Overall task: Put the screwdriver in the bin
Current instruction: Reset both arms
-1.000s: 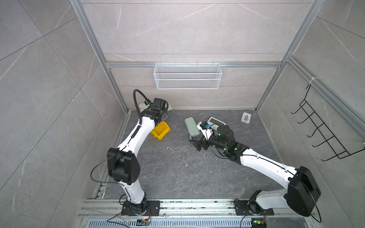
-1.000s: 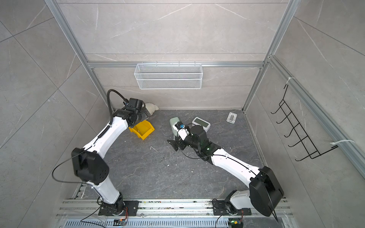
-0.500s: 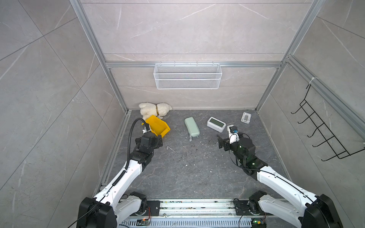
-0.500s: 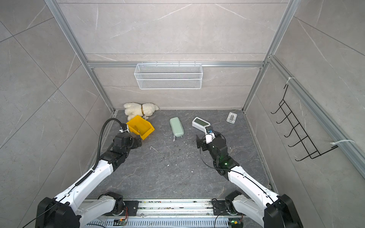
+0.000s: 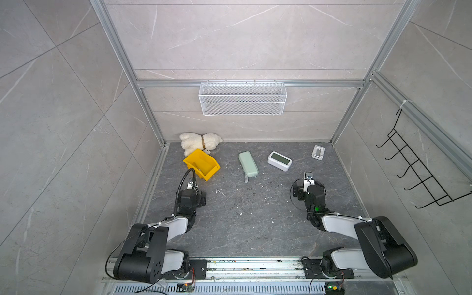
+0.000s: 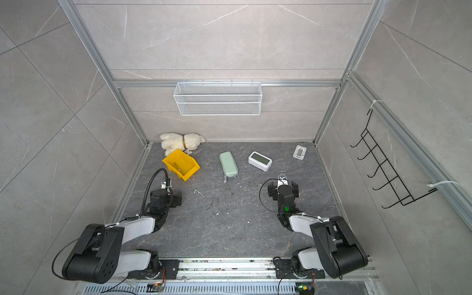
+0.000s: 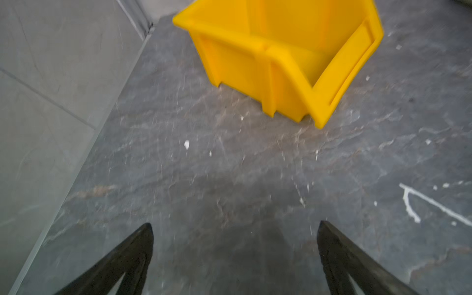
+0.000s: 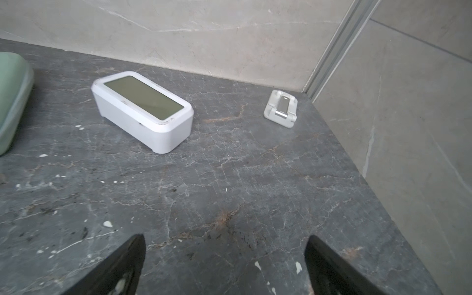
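The yellow bin (image 5: 201, 164) (image 6: 181, 164) stands at the back left of the dark floor, just in front of a plush toy. In the left wrist view the bin (image 7: 281, 63) is ahead of the jaws, well apart from them. Inside it, in both top views, lies a faint slim shape with a pale tip, possibly the screwdriver (image 5: 198, 168); it is too small to be sure. My left gripper (image 7: 235, 226) (image 5: 192, 196) is open and empty, low over bare floor. Also open and empty, my right gripper (image 8: 224, 238) (image 5: 307, 190) hangs at the right side.
A thin white bent stick (image 5: 220, 192) (image 7: 434, 204) lies right of the left gripper. A green case (image 5: 248, 164), a white clock (image 5: 279, 161) (image 8: 145, 109) and a small white clip (image 5: 318, 152) lie along the back. On the walls hang a wire basket (image 5: 242, 98) and a black hook rack (image 5: 413, 173).
Both arms have pulled back toward the front rail. The left gripper has left the bin, and the right gripper has drawn away from the green case.
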Tool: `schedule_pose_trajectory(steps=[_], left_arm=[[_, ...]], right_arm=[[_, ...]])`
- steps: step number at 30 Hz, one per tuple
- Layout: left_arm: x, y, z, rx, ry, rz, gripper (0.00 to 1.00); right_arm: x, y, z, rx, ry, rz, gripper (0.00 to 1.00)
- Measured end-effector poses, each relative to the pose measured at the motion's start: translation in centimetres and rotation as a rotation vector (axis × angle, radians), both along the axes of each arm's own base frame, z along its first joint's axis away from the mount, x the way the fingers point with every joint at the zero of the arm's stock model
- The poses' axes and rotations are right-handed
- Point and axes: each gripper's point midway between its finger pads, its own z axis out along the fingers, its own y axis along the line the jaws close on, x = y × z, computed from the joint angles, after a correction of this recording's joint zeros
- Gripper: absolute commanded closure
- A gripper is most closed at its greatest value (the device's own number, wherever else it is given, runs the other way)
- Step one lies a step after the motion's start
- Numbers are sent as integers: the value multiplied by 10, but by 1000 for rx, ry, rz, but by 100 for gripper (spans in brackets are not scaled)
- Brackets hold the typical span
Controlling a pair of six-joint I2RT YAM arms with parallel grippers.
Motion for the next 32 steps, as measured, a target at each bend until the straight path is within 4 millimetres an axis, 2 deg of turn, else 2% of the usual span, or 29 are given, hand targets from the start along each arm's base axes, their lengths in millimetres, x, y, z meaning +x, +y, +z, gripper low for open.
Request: schedule_pose_trajectory(steps=[4, 8, 11, 32], left_arm=[[13, 8, 1, -35, -32, 0, 0], [23, 28, 7, -101, -90, 32, 0], [25, 37, -5, -146, -58, 49, 0], [29, 34, -2, -217, -66, 30, 0]], right_arm=[[5, -9, -9, 43, 4, -7, 1], [13, -15, -9, 89, -27, 4, 1], [14, -11, -12, 110, -15, 32, 1], [16, -6, -13, 134, -7, 70, 1]])
